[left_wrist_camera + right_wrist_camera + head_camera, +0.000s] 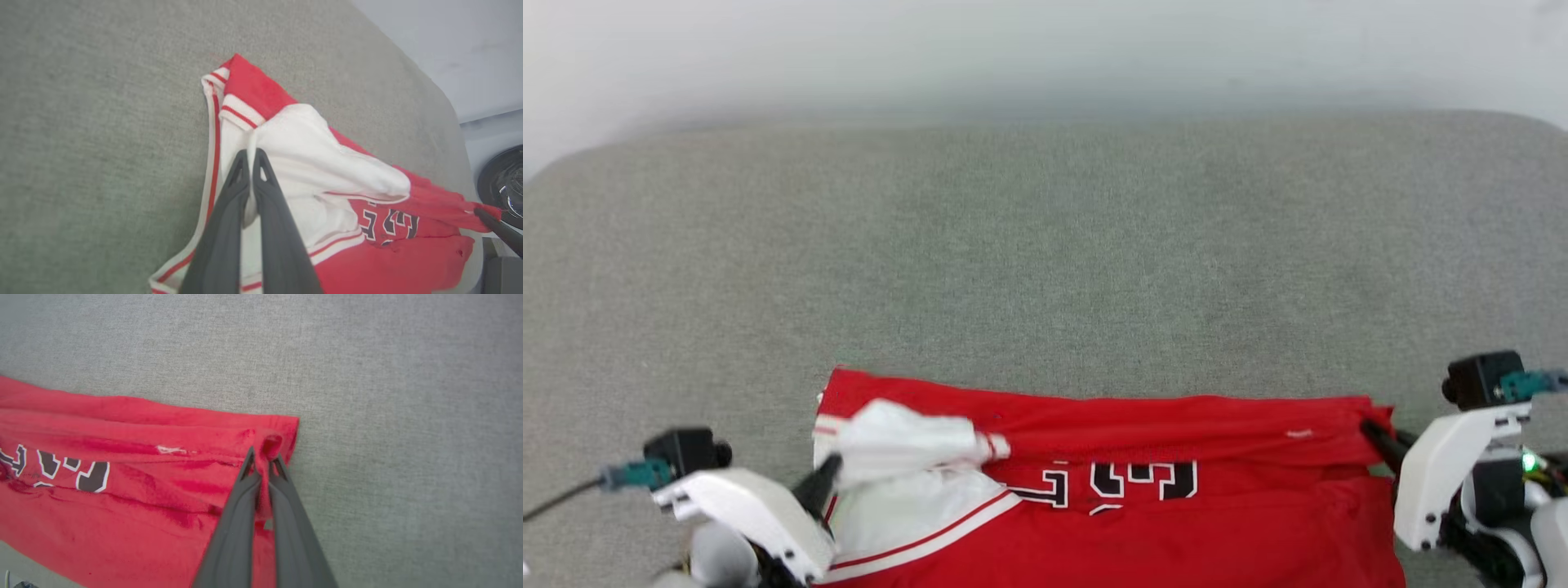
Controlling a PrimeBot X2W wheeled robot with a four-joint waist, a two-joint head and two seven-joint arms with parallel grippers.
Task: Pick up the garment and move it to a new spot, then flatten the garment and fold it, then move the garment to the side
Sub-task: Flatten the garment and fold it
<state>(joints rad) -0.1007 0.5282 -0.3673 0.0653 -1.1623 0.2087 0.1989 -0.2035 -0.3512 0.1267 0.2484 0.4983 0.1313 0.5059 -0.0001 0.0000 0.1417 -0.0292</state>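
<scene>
On nubby grey cloth (pixel 1045 245), the soft garment (pixel 1176 531) lies creased.

left gripper (pixel 827 472) sits at the near left. its dark fingers (pixel 229 220) are pressed together, slanting up and to the right, and pinch the garment (pixel 1217 539). right gripper (pixel 1370 430) sits at the near right with its fingers closed on the same cloth, pointing left. white left wrist (pixel 752 510) and right wrist (pixel 1445 465) angle inward.
</scene>
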